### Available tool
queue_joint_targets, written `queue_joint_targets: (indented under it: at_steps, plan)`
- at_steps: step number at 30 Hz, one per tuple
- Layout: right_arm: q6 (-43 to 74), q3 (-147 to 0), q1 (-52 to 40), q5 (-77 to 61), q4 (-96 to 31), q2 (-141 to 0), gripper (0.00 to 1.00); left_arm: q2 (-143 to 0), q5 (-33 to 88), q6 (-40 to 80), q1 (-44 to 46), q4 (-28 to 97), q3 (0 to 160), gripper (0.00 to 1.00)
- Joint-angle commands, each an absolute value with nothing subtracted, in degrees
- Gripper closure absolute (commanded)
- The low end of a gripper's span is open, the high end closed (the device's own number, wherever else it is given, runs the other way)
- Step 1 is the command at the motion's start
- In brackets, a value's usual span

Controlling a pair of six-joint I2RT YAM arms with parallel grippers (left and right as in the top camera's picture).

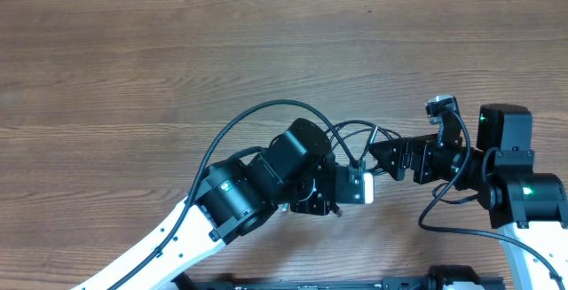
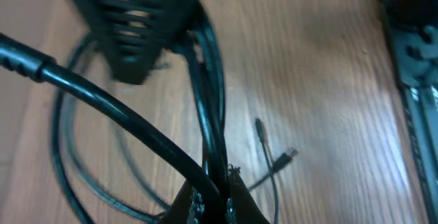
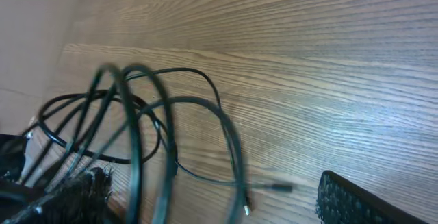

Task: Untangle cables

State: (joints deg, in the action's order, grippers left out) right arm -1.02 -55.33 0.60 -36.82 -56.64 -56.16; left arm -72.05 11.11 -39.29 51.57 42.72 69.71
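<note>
Subject: the cables (image 2: 211,107), thin black cords, partly lifted as a tight bundle and partly lying in loose loops on the wooden table (image 1: 133,68), between the two arms.
Left gripper (image 2: 217,186): we see its fingers closed on the bundle, which runs taut from the pinch upward in the left wrist view.
Right gripper (image 1: 389,157): in its own wrist view the two fingers stand well apart, so we judge it unclasped; the cords hang between the pair, nearer one ribbed finger (image 2: 137,32).
Free ends: two small plugs (image 2: 290,155) lie on the table near the held bundle, apart from both grippers.
Arm wire (image 2: 102,94): a thicker black lead crosses in front of the bundle and comes close to the left pinch; it is no part of the task.
Stage, as we judge it: several strands run together, so the tangle is not yet separated.
Risk 1: if the arms pull apart while the left fingers clamp several strands at once, we expect the knot to tighten.
Risk 2: cords merely hanging between the open right fingers may slide out as soon as tension rises.
Risk 3: the arm wire may be caught up with the cords, since it lies so near the grip.
Risk 4: the grippers sit close together, so a small misjudged move could bring them into contact.
</note>
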Motion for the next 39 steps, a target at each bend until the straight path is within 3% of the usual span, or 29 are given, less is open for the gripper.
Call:
queue_joint_targets:
  at_steps: [1, 5, 13, 22, 32, 37, 38, 39]
  plan:
    - [-1.37, -55.55, 0.38, -35.57, -57.47, -56.12, 0.05, -67.16, 6.37, -35.57, 50.63, 38.81, 70.26, 0.96]
    - [-1.34, -55.55, 0.38, -35.57, -57.45, -56.12, 0.05, -64.47, -5.34, -30.35, 50.63, 35.92, 70.26, 0.96]
    - [-1.34, -55.55, 0.38, -35.62, -57.67, -56.12, 0.05, -63.05, -11.77, -23.44, 50.63, 28.16, 70.26, 0.96]
    - [-1.34, -55.57, 0.38, -36.12, -57.58, -56.12, 0.05, -63.11, -10.92, -22.44, 50.63, 27.88, 70.24, 0.96]
    - [-1.28, -56.77, 0.38, -48.14, -49.63, -55.61, 0.07, -63.31, -4.08, -20.27, 50.63, 30.72, 70.24, 0.96]
    - [-0.03, -56.75, 0.38, -48.1, -48.05, -55.61, 0.07, -64.6, 1.63, -19.42, 50.63, 30.7, 70.24, 0.7]
    - [-0.03, -56.75, 0.38, -48.1, -48.07, -55.64, 0.07, -65.1, 1.5, -18.61, 50.61, 30.65, 70.24, 0.68]
    - [-0.03, -56.75, 0.38, -48.1, -48.14, -55.64, 0.07, -65.32, 1.52, -18.59, 50.59, 30.61, 70.24, 0.81]
